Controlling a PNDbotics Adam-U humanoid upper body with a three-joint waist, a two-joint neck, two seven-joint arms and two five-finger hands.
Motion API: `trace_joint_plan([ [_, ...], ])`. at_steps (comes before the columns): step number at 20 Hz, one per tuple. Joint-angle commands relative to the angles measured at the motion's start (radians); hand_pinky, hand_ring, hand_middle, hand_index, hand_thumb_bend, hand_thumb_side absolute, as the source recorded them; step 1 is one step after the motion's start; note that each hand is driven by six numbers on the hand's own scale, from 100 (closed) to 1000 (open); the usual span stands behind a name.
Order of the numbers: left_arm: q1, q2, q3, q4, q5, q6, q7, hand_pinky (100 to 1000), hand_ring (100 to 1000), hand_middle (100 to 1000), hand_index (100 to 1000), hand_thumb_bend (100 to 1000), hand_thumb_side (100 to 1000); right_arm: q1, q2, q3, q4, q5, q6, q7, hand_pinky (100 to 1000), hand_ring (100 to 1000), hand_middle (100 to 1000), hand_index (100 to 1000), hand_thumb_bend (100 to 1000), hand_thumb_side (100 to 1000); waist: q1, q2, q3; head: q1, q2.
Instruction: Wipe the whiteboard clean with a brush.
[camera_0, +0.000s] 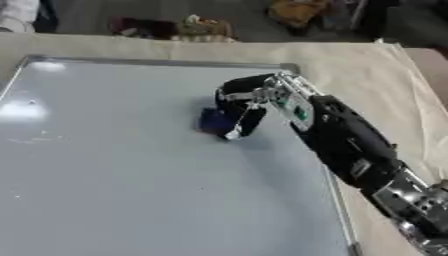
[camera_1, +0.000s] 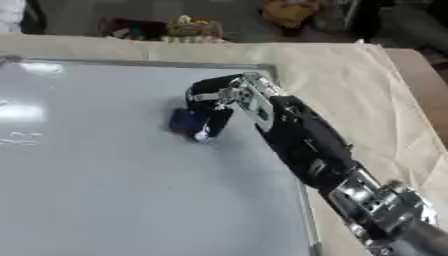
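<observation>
A table (camera_0: 367, 65) draped in a pale beige cloth (camera_1: 350, 85) carries everything here, the cloth wrinkled along the right side and reaching to the far edge. Flat on it lies the whiteboard (camera_0: 114, 175), a big glossy grey-white panel in a thin metal frame, taking up most of the left and middle. Its far right corner sits just short of the cloth's bare right strip, ceiling lights glaring off its left part.

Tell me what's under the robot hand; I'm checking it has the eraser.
A blue brush shows beneath the right robot hand, resting on the whiteboard. The curled fingers cover most of it, so its wiping face and contact can't be seen.
</observation>
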Motion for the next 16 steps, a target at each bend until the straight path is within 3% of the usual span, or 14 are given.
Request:
trace_joint_plan([
  [1, -0.011, 0.020, 0.005, -0.020, 0.001, 0.000, -0.001, 341, 396, 457, 494, 100, 858, 0.000, -0.025, -0.018, 0.051, 0.075, -0.190, 0.174, 222, 300, 100, 184, 100, 264, 0.005, -0.008, -0.001, 0.000, -0.010],
  [9, -0.010, 0.020, 0.005, -0.020, -0.002, -0.002, -0.001, 340, 396, 457, 493, 100, 859, -0.008, -0.032, -0.056, 0.122, 0.186, -0.197, 0.068, 228, 307, 100, 185, 100, 256, 0.008, -0.003, -0.002, 0.001, -0.009],
  [16, -0.009, 0.019, 0.005, -0.020, -0.002, -0.001, -0.001, 340, 396, 457, 493, 100, 858, -0.008, -0.025, -0.057, 0.139, 0.207, -0.225, 0.043, 228, 302, 100, 186, 100, 256, 0.009, -0.006, -0.001, 0.000, -0.011],
])
